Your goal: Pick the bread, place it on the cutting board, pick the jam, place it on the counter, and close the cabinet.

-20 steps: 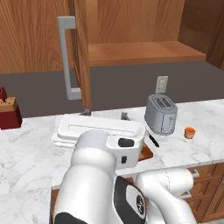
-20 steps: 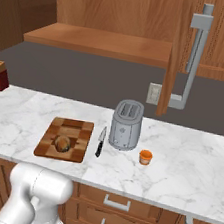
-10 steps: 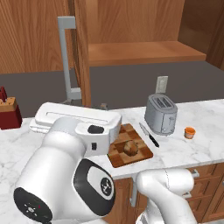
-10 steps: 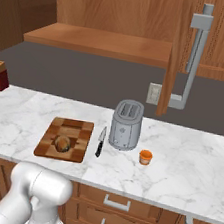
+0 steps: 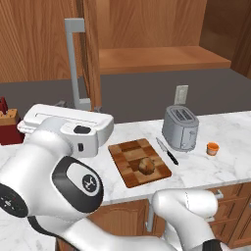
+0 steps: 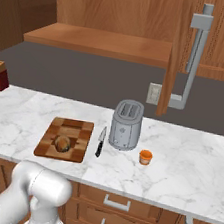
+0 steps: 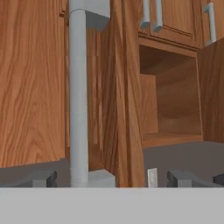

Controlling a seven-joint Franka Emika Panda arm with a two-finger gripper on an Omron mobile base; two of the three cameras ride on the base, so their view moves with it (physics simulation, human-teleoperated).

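The arm has swung left, uncovering the bread [image 5: 145, 165] on the cutting board [image 5: 128, 152].

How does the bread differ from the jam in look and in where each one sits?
The bread is a brown roll; the jam is a jar with an orange top and a paler body. The bread lies on the cutting board; the jam stands on the bare counter, right of the toaster. Both look similarly small.
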